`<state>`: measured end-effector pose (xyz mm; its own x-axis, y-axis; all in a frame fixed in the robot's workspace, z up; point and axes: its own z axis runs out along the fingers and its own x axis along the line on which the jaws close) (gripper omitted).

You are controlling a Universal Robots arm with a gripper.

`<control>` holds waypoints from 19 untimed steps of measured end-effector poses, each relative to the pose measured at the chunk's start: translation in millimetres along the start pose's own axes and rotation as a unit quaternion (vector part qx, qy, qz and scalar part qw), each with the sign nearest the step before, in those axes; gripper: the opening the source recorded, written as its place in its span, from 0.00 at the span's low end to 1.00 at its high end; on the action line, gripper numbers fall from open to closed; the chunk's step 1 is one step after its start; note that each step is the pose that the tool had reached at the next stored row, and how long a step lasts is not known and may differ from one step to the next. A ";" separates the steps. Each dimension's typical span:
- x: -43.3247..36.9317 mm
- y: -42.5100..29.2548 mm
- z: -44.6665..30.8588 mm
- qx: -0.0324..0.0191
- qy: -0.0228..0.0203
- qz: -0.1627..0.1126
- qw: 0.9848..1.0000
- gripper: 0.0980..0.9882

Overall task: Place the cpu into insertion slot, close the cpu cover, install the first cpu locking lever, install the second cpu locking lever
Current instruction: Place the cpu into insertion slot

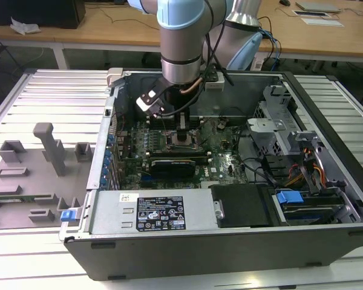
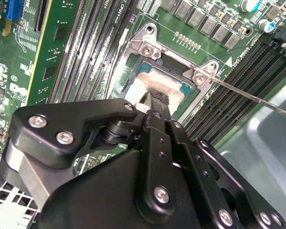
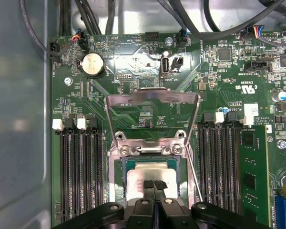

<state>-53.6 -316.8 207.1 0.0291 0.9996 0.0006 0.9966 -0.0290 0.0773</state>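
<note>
seating the cpu looks to be the step in hand. the open computer case (image 1: 230, 254) holds the green motherboard (image 3: 133, 62). the insertion slot (image 2: 171, 61) lies mid-board, with long memory slots (image 3: 81, 171) on either side of it. the gripper (image 3: 155, 184) hangs straight over the slot, its two fingers pressed together with no gap. their tips are on or just above the chip's top; which of the two i cannot settle. the cpu cover (image 3: 152, 98) stands tilted up from its hinge at the slot's edge, so its window frames bare board and not the chip. the cpu (image 3: 143, 171) lies flat inside the slot, pale top up, and looks level. one thin locking lever (image 2: 252, 98) juts free beside the slot, unhooked. by my reckoning the first step is about finished and the other three are undone. lowering the cover would call for the fingers to lift clear of the chip, since they sit in the frame's path.
</note>
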 end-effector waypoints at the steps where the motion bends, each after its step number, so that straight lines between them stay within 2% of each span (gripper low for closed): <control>1: 0.0 0.0 0.1 0.000 0.000 0.000 1.000 0.01; 13: 0.1 -0.1 2.6 0.000 0.000 0.000 1.000 0.01; 19: 0.0 1.1 -13.9 0.000 0.000 0.000 1.000 0.01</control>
<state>-53.6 -316.8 221.0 0.0291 0.9996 0.0003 0.9966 -0.0290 0.0773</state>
